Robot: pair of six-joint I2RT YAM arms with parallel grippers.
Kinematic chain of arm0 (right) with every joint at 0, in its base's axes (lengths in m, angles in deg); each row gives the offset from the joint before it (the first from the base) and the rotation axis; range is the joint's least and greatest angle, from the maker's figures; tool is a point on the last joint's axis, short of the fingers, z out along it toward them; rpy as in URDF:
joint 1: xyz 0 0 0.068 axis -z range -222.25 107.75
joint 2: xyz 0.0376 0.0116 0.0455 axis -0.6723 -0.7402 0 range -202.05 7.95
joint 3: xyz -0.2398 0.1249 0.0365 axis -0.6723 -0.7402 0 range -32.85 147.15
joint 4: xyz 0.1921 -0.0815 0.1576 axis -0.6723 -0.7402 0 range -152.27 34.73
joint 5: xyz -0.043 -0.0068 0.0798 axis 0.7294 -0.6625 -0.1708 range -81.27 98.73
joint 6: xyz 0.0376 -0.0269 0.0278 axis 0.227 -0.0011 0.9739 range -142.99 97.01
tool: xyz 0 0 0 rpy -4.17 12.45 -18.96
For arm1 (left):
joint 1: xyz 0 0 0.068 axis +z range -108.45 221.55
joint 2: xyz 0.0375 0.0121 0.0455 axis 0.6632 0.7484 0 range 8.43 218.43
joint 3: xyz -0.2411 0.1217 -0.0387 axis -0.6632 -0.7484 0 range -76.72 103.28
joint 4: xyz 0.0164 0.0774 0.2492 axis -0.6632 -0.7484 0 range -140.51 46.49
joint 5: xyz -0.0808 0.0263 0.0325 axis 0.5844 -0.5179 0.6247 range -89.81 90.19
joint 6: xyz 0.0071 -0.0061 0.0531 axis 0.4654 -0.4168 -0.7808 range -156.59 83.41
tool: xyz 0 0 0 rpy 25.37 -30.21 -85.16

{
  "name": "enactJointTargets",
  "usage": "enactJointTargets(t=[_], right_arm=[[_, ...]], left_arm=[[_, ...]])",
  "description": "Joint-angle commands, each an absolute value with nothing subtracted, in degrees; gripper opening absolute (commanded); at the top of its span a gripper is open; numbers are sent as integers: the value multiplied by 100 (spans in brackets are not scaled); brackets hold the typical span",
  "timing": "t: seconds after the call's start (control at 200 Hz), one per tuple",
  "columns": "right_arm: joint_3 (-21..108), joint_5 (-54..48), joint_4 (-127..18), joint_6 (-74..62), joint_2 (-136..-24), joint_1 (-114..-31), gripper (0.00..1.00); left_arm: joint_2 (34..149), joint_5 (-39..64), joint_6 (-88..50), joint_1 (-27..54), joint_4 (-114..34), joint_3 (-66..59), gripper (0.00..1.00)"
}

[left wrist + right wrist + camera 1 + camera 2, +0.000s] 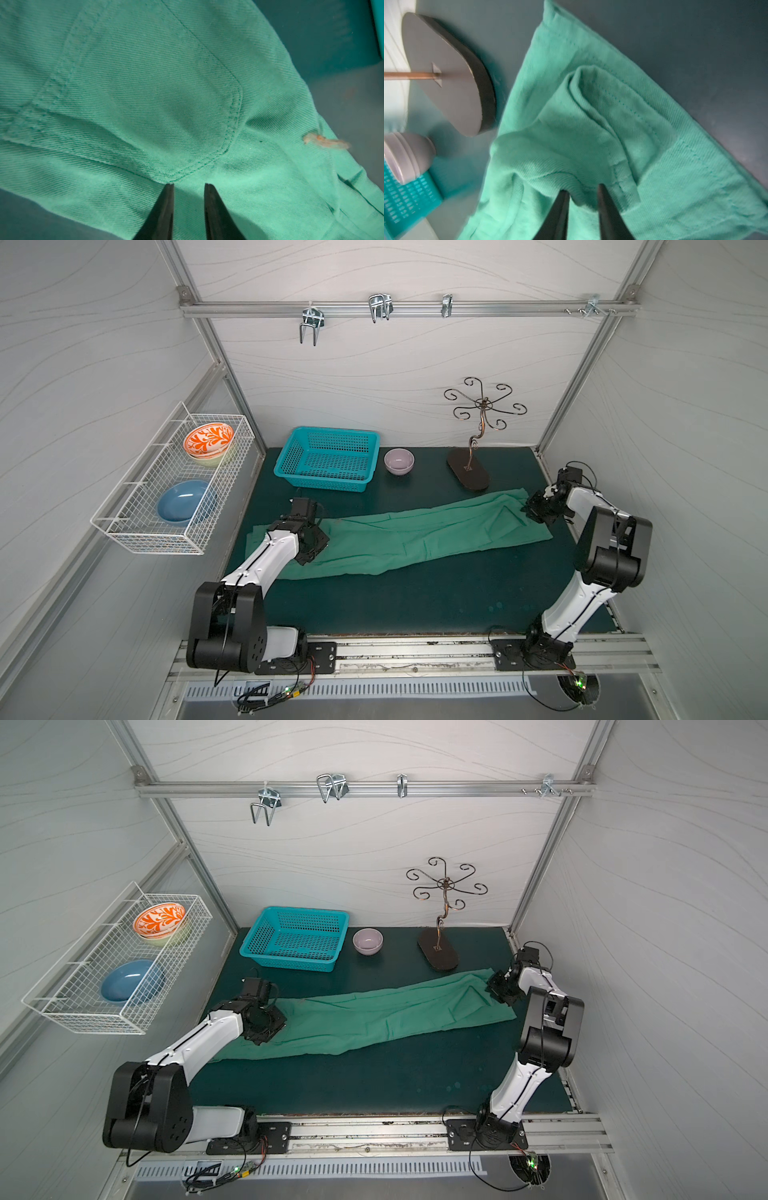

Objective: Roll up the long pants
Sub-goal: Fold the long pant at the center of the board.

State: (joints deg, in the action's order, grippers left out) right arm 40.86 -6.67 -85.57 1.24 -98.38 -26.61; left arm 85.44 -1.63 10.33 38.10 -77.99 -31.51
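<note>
The long pants (415,535) (374,1017) lie stretched flat across the dark mat, mid-green, running from near left to far right. My left gripper (309,551) (266,1029) points down on their left end. In the left wrist view its fingertips (189,185) stand a narrow gap apart on the flat cloth (145,104) beside a stitched pocket, with nothing pinched. My right gripper (534,512) (496,990) is at the far right end. In the right wrist view its fingertips (583,188) close on a raised fold of the pants (591,124).
A turquoise basket (328,458), a pale pink bowl (399,460) and a metal hook stand (469,472) line the back of the mat (415,605). The stand's base sits close behind the pants' right end. A wire rack (124,531) with bowls hangs on the left wall.
</note>
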Motion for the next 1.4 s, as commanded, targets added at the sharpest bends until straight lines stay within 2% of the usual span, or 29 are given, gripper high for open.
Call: enactJointTargets(t=[0.0, 0.03, 0.41, 0.545, 0.61, 0.685, 0.795, 0.895, 1.09, 1.255, 1.395], right_arm=[[4411, -442, -8779, -119, -9975, -2772, 4], [4508, -388, -8824, -196, -10015, -2808, 0], [6334, 1136, -9447, -1510, -10857, -3529, 0], [6650, 1061, -9184, -1476, -11074, -3441, 41], [6654, 747, -8998, -1348, -10959, -3281, 53], [6553, 401, -8806, -1185, -10665, -3092, 60], [6247, 20, -8879, -921, -10143, -2890, 63], [5400, -67, -8586, -525, -9490, -2713, 64], [4361, -444, -8782, 521, -9012, -2223, 59], [3857, -1056, -8433, 1515, -8956, -1817, 67], [3916, -1342, -8087, 1996, -9275, -1729, 68]], left_arm=[[8628, -205, 987, 3803, -7794, -2898, 28], [8635, -210, 978, 3803, -7807, -2892, 28], [8683, -282, 770, 3803, -7954, -2716, 28], [8692, -289, 754, 3801, -7998, -2707, 28], [8694, -291, 754, 3805, -8007, -2707, 28], [8701, -289, 746, 3802, -7999, -2709, 27], [8701, -289, 788, 3803, -7940, -2749, 27], [8701, -275, 824, 3796, -7893, -2760, 27], [8685, -240, 821, 3803, -7832, -2799, 28], [8631, -184, 824, 3803, -7788, -2865, 27], [8621, -164, 819, 3801, -7796, -2884, 27]])
